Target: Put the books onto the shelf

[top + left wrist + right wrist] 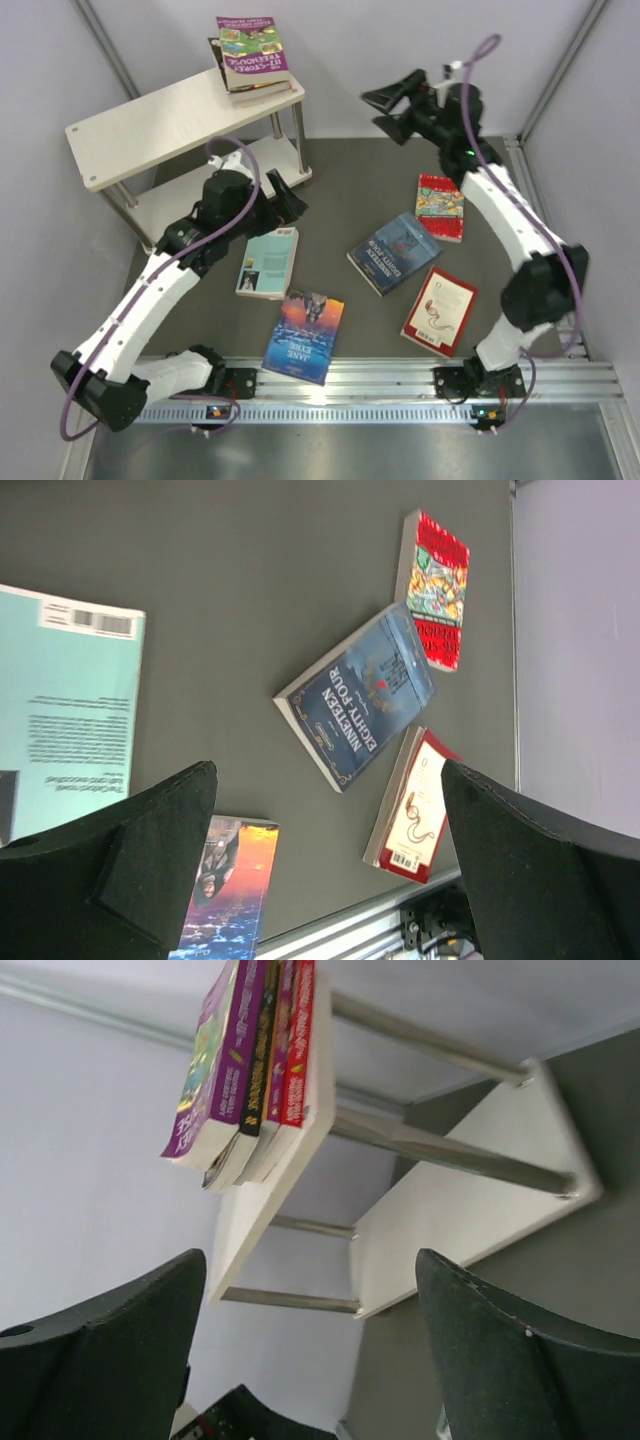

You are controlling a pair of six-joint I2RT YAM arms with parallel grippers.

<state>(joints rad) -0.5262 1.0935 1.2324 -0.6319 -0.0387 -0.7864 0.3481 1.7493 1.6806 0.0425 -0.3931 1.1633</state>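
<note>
The right claw [380, 110] hangs spread and empty beside the stacked paperbacks [255, 60] on the pale wooden two-tier shelf [150, 125], while the left claw [290, 195], also spread, should next grasp the pale teal paperback [268, 262].

The left arm [150, 290] runs from its base up to a raised elbow, and its forearm slants forward and to the right. The left hand [290, 196] tips downward with its jaws spread wide and nothing between them. Its dark fingers [150, 860] sit at either lower corner of the wrist view. The right arm [520, 230] folds at the elbow and stretches far forward. The right hand [388, 110] is held off the table pointing left, jaws parted and empty.
</note>
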